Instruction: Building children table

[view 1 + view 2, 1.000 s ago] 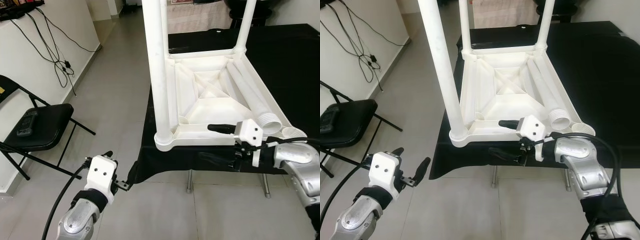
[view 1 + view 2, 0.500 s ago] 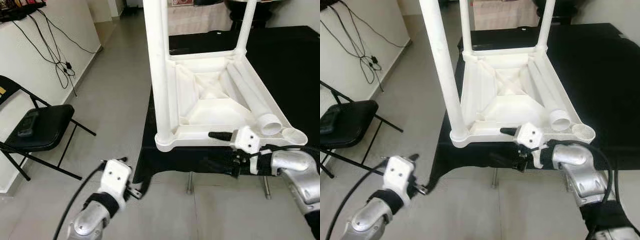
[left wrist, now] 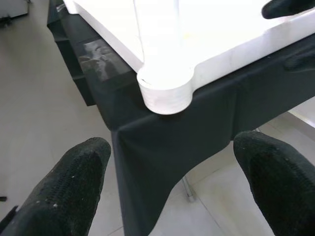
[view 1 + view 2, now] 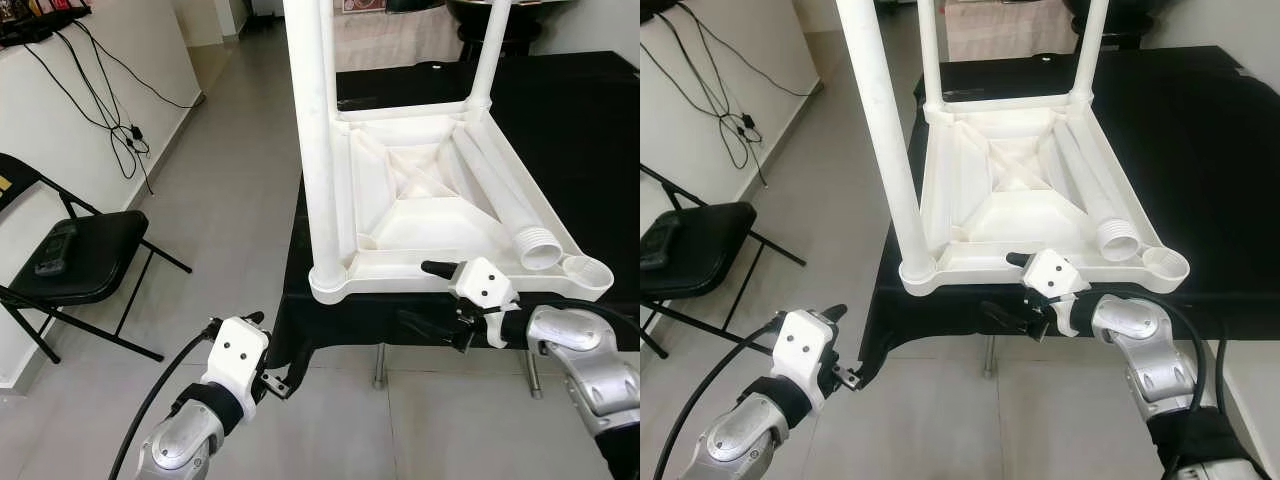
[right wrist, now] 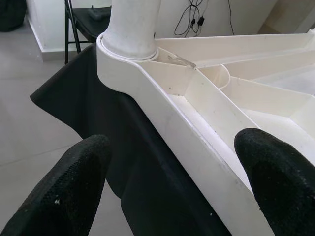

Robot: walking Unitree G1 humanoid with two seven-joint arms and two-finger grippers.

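Upturned children table [image 4: 430, 200]: near rim lies crosswise between the parted fingers of the right pincer [image 4: 432, 297]; left pincer [image 4: 275, 355], parted, lower, nearer the robot.

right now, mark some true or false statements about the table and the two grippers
1. The white table lies upside down on the black cloth. True.
2. All four legs are fitted. False: three stand in their sockets; the loose leg lies inside the frame, and the near right socket is empty.
3. The right gripper is shut on the loose leg. False: it is open, straddling the table's near edge.
4. The left gripper is open. True.
5. A folding chair stands to the robot's left. True.
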